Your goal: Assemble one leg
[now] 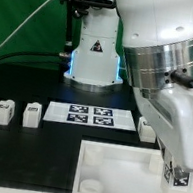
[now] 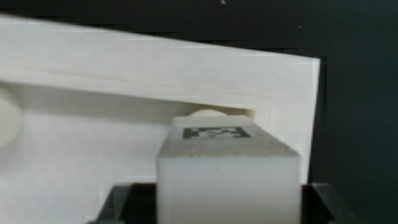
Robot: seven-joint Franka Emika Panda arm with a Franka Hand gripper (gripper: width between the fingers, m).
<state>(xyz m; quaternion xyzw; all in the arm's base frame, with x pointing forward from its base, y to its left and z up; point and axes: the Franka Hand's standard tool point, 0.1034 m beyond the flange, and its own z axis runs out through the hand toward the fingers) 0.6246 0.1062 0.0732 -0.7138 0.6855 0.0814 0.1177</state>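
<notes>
In the wrist view my gripper is shut on a white leg. Its dark fingers press on both sides of the leg. The leg's marker tag faces the camera. The leg's far end is close to a rounded post on the large white panel. In the exterior view the gripper hangs low over the panel's right end, and the arm hides most of the held leg. Two more legs stand on the table at the exterior view's left.
The marker board lies flat behind the panel. Another small white leg sits beside the board, close to the arm. The robot's base stands at the back. Black table shows beyond the panel's edge.
</notes>
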